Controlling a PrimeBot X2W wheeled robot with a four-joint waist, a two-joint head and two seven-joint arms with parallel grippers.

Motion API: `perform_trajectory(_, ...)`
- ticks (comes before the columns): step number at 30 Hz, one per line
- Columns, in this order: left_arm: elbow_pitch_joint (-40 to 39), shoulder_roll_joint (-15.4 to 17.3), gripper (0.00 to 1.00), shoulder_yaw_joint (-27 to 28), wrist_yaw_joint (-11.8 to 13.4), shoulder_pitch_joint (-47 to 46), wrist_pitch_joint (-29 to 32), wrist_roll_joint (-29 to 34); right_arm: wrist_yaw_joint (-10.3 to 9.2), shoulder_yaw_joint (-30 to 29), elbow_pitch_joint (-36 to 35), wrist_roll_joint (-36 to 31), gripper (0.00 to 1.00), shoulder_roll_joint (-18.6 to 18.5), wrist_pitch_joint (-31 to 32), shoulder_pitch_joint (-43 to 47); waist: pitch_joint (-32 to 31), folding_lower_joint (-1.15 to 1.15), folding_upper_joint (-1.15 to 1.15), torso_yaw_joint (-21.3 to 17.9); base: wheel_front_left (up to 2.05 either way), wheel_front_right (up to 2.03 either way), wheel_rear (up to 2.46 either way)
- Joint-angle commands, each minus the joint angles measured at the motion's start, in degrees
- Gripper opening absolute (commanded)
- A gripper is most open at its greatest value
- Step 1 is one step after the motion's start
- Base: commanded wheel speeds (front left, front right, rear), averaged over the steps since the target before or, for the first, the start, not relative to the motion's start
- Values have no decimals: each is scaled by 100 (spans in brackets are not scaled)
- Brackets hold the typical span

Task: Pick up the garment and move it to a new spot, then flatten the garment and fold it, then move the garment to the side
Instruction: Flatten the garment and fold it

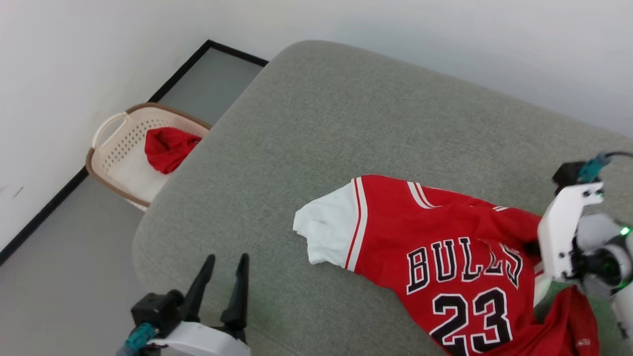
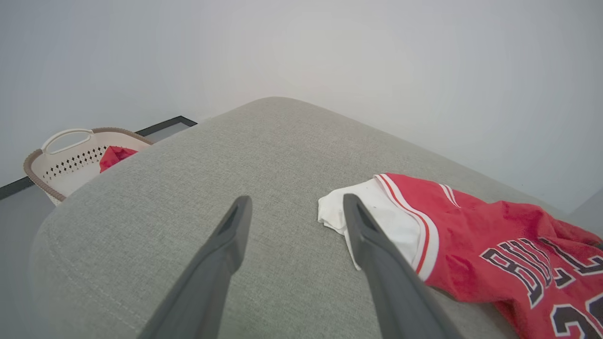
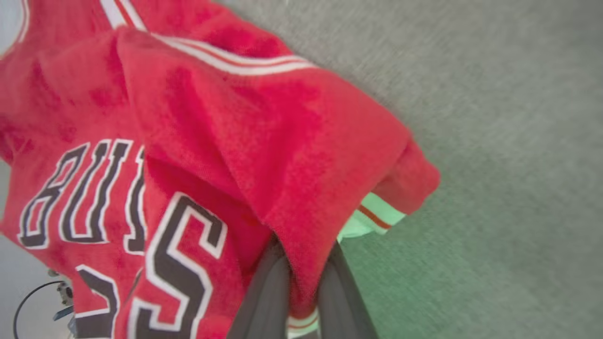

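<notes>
- Garment (image 1: pixel 445 232) lies rumpled on the grey cushion (image 1: pixel 316 123), over toward my right side, front up, with one white sleeve (image 1: pixel 326 232) splayed out toward the middle.
- My right tool (image 3: pixel 304 263) is pinched narrow on a fold of the red cloth near the far shoulder, and in the right wrist view the fabric bunches between the two fingers.
- My left tool (image 1: pixel 227 257) stands wide and holds nothing, hovering over bare cushion just short of that white sleeve.
- Progress, as I judge it: I'm at the flattening, with a grip made to spread the shirt out. The shirt still lies on the cushion, with only the gripped fold raised a little.
- All of this is left: finishing the flattening, folding, then setting it aside.
- Material: the red body looks like soft, slightly fuzzy knit, limp enough to crease wherever it's gathered, and the lower hem is crumpled near the cushion's edge.
- The trim is white with thin red stripes at the sleeve seam and the neckline.
- "BULLS" (image 1: pixel 460 262) and "23" are black with white outlines, and the letters are warped by the wrinkles.
- The cushion is coarse grey weave with rounded corners and a stitched seam low on its side.
- A cream basket (image 1: pixel 118 148) with a brown rim and pierced walls sits on the floor beyond the cushion's corner, holding a plain red cloth (image 1: pixel 167 148). That one isn't mine to fold.
</notes>
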Motion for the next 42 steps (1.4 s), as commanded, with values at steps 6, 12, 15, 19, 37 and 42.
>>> perform_trajectory(6, -7, 114, 100, 107, -17, 81, 3, -35, -8, -93, -201, 157, 0, -376, -97, -249, -205, 0, 0, -311, 0, 0, 0)
perform_trajectory(12, -33, 169, 100, 143, -17, 110, 3, -40, -8, -255, -543, 309, 0, -790, -36, -106, -315, 0, 0, -582, 0, 0, 0)
perform_trajectory(15, -38, 184, 100, 139, -16, 115, 3, -39, -8, -425, -628, 320, 0, -960, 6, 113, -335, 0, 0, -690, 0, 0, 0)
perform_trajectory(19, -43, 179, 100, 76, -17, 81, 3, -52, -8, -690, -653, 269, 0, -1071, 8, 474, -329, 0, 0, -775, 0, 0, 0)
perform_trajectory(37, 24, 476, 100, 208, -17, 204, 3, -148, -8, -650, -317, 103, 100, -615, -1347, 562, -645, 0, 0, -1393, 0, 0, 0)
perform_trajectory(42, -58, 575, 100, 349, -17, 365, 3, -158, -8, -476, -854, 157, 100, -749, -2110, 780, -796, 0, 0, -1700, 0, 0, 0)
